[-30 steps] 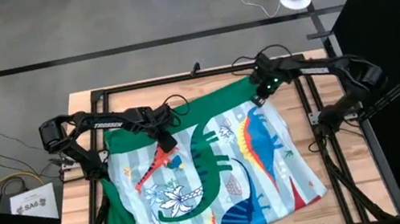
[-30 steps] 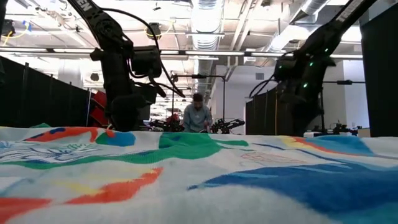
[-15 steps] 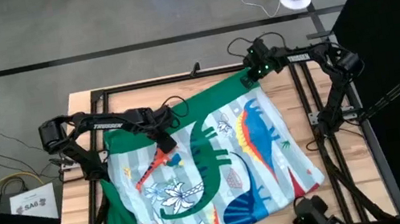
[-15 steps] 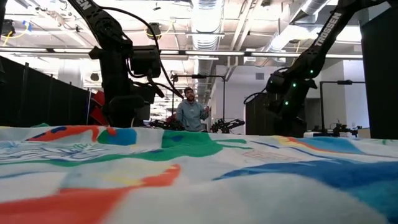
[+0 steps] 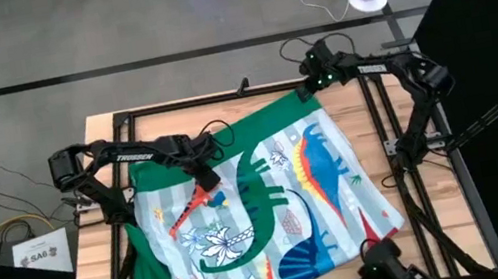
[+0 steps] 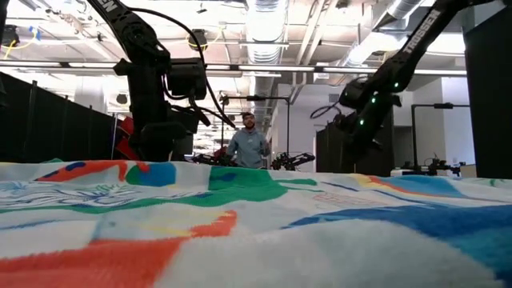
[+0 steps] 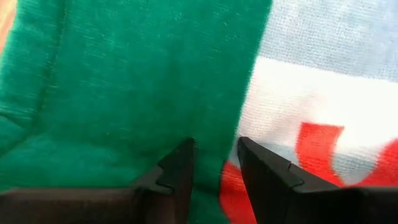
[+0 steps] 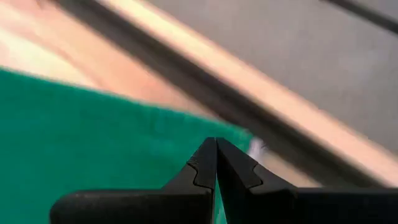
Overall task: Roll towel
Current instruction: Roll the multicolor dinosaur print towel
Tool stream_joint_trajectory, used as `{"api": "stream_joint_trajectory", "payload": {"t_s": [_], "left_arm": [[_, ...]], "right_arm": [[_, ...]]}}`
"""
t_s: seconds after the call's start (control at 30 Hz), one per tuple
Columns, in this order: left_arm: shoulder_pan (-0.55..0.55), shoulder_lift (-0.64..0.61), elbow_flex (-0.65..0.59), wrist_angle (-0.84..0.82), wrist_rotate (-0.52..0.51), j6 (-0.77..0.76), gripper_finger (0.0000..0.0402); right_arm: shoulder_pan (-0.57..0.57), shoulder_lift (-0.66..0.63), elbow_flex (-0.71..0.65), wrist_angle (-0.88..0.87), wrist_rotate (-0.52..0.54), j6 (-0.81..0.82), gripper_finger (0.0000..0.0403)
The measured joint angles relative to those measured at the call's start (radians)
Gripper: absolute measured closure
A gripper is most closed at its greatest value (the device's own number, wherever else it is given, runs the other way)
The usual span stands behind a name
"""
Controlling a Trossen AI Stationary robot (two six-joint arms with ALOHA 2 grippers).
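Note:
The towel (image 5: 270, 207), green-bordered with a light-blue print, lies spread across the table. Its near left part hangs over the table's edge. My left gripper (image 5: 203, 180) stands on the towel's far left part, where the green border (image 7: 124, 74) meets the print, its fingers close together on the cloth. My right gripper (image 5: 307, 92) is at the towel's far right corner, shut. In the low view it is raised (image 6: 352, 132) above the cloth (image 6: 240, 216). My left gripper comes from above, pointing down, with a narrow strip of cloth (image 7: 214, 180) between its fingertips at the border's inner edge. The towel lies flat on the table around it. My right gripper is shut at the towel's far right corner (image 8: 245, 134), which sticks out just past its tips. The fingers hide the place of contact; green cloth (image 8: 93, 124) lies beneath them.
A black metal frame (image 5: 386, 137) runs around the wooden table (image 5: 369, 129). A dark device with a green light (image 5: 383, 274) shows at the near edge. A person (image 6: 250, 148) stands in the room behind. A white box (image 5: 41, 257) sits left of the table.
My right gripper has gone toward the table's far edge, slightly left and up. The towel's far right corner has gone with it, and the towel's right part now lies spread out farther toward the far edge. The dark device has come into view at the near edge.

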Motion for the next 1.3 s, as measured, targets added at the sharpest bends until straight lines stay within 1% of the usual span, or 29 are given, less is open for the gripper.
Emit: {"api": "stream_joint_trajectory", "payload": {"t_s": [0.23,0.33,0.43,0.5,0.6,0.73,0.87,0.93,1.0,1.07,1.13,1.23,1.3], "left_arm": [[-0.01,0.0,0.002,-0.016,0.001,-0.003,0.0288],[-0.02,-0.001,0.002,-0.027,0.001,-0.006,0.0288],[-0.034,-0.001,0.003,-0.049,-0.001,-0.006,0.0288],[-0.04,-0.007,0.003,-0.07,0.002,-0.01,0.0288],[-0.043,-0.028,0.0,-0.1,0.003,-0.011,0.0288],[-0.032,-0.094,0.018,-0.105,0.004,-0.002,0.0288],[0.016,-0.152,0.096,-0.077,-0.014,0.059,0.0288],[0.045,-0.156,0.141,0.006,-0.027,0.105,0.0288],[0.074,-0.136,0.168,0.13,-0.023,0.158,0.0288],[0.1,-0.085,0.196,0.271,0.007,0.201,0.0288],[0.112,-0.009,0.222,0.365,0.054,0.213,0.0288],[0.112,0.136,0.281,0.43,0.105,0.233,0.0288],[0.102,0.232,0.332,0.431,0.112,0.272,0.0288]], "right_arm": [[-0.015,0.092,0.001,0.094,0.001,0.0,0.0403],[-0.025,0.107,0.001,0.121,-0.007,0.0,0.0403],[-0.03,0.087,-0.001,0.118,-0.01,-0.002,0.0403],[-0.03,0.038,-0.003,0.087,0.007,-0.025,0.0403],[-0.028,-0.089,0.0,0.034,0.022,-0.074,0.0403],[0.0,-0.267,-0.021,-0.127,-0.025,-0.105,0.0403],[0.073,-0.428,-0.048,-0.307,-0.046,-0.154,0.0403],[0.123,-0.496,-0.093,-0.376,-0.046,-0.134,0.0403],[0.181,-0.561,-0.142,-0.416,-0.051,-0.074,0.0403],[0.241,-0.615,-0.202,-0.456,-0.074,-0.008,0.0403],[0.318,-0.663,-0.266,-0.482,-0.106,0.065,0.0403],[0.451,-0.731,-0.33,-0.497,-0.123,0.177,0.0403],[0.54,-0.756,-0.36,-0.511,-0.125,0.242,0.0403]]}}
